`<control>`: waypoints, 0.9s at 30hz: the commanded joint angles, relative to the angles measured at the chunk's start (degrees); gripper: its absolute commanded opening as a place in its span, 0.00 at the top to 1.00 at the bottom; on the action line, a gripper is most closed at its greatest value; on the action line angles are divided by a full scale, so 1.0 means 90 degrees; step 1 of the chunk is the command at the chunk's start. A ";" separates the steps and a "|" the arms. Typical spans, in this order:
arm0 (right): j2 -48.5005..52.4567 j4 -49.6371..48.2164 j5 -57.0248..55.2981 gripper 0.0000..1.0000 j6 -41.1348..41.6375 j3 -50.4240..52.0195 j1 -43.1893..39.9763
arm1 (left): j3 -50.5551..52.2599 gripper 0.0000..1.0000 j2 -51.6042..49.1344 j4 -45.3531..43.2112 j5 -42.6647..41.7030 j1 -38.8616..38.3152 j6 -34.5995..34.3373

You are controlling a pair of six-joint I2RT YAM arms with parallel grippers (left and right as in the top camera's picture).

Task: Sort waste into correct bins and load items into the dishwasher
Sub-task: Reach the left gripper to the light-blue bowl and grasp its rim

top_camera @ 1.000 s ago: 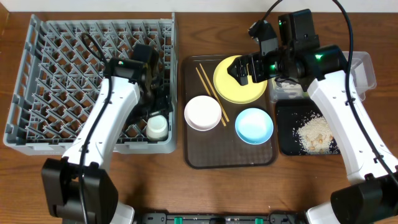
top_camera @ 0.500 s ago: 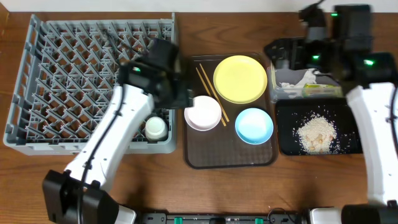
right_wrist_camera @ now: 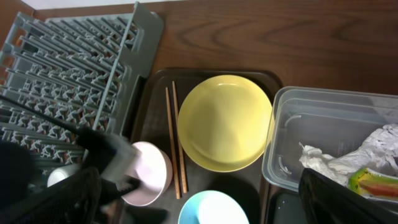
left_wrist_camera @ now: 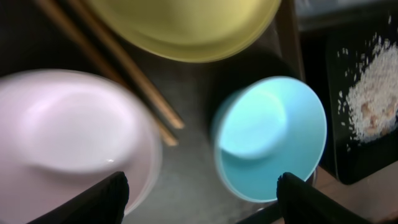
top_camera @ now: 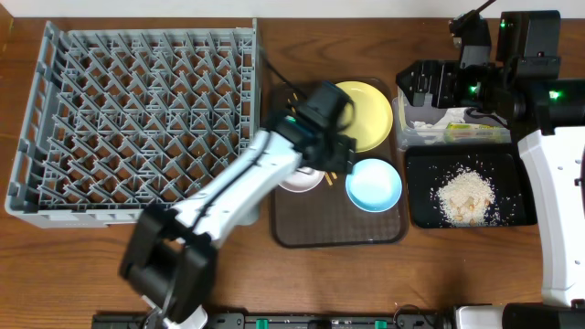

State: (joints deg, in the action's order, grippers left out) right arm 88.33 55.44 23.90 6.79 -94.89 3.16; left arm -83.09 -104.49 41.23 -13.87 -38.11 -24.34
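Left pincer (left_wrist_camera: pixel 205 196) — wide above brown tray (top_camera: pixel 338 227)

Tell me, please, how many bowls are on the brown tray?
2, both on the brown tray: the white bowl at left, the light blue bowl to its right. No third shows.

the left arm (top_camera: pixel 247 178) is covering most of the white bowl (top_camera: pixel 300 184) overhead; in the left wrist view motion is blurring that bowl, and the top edge is cutting off the yellow plate (left_wrist_camera: pixel 180 25) and chopsticks (left_wrist_camera: pixel 163 102).
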 commanded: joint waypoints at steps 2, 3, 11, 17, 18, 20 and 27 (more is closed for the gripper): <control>0.0019 0.0044 -0.0015 0.01 0.0019 -0.0068 -0.0041 | -0.0119 0.23 -0.0602 -0.0236 -0.0124 -0.0435 -0.0386; 0.0019 0.0061 -0.0015 0.01 -0.0007 -0.0068 -0.0041 | -0.0119 0.24 -0.0699 -0.0304 -0.0126 -0.0505 -0.0386; 0.0019 0.0160 -0.0022 0.01 -0.0024 -0.0063 -0.0041 | -0.0119 0.39 -0.1430 -0.0478 -0.0168 -0.0729 -0.0639; 0.0019 0.0177 -0.0231 0.01 -0.0022 -0.0063 -0.0039 | -0.0117 0.50 -0.1598 -0.0498 -0.0245 -0.0668 -0.0792; 0.0019 0.0177 -0.0231 0.01 -0.0022 -0.0063 -0.0039 | -0.0117 0.52 -0.1666 -0.0498 -0.0296 -0.0663 -0.0833; 0.0019 0.0175 -0.0233 0.01 -0.0022 -0.0063 -0.0039 | -0.0117 0.59 -0.1717 -0.0505 -0.0413 -0.0617 -0.0835; 0.0019 0.0202 -0.0362 0.01 -0.0024 -0.0061 -0.0039 | -0.0117 0.92 -0.1717 -0.0500 -0.0393 -0.0559 -0.0933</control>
State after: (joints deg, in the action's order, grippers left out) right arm 88.33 57.06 21.67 6.76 -94.89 3.16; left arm -83.11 -119.20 36.75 -16.86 -43.53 -32.14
